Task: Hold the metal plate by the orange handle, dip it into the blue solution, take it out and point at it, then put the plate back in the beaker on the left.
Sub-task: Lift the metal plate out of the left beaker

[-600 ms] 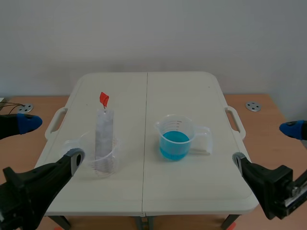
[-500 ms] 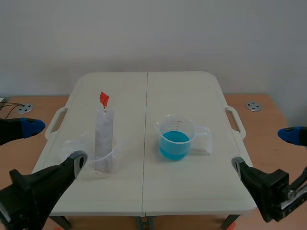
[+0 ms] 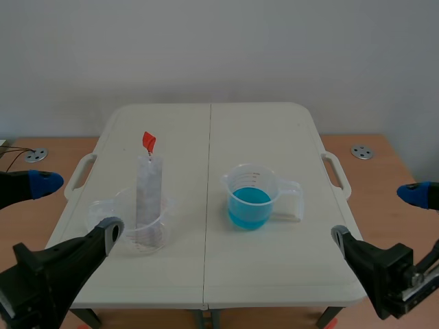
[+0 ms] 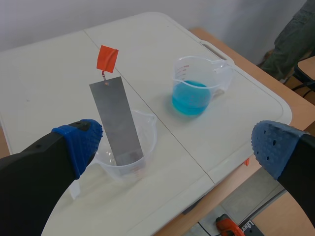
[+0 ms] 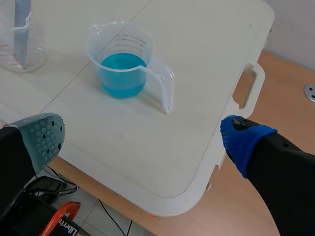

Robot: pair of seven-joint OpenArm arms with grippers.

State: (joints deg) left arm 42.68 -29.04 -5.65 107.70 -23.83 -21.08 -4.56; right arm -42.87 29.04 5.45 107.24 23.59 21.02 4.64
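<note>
The left beaker (image 3: 162, 232) stands on the left half of the tabletop (image 3: 260, 130), between the left edge and the middle seam, closer to the near edge than to the far one. The metal plate (image 3: 148, 195) stands tilted in it, lower end inside and upper end well above the rim, with the handle (image 3: 149, 142) on top. The right beaker (image 3: 250, 179) sits just right of the seam, well apart from the left one, with the solution (image 3: 248, 205) in it and its grip turned to the right edge. My left tool (image 3: 75, 205) hangs at the near left corner and my right tool (image 3: 376, 215) at the near right corner, each with fingers spread around nothing.
</note>
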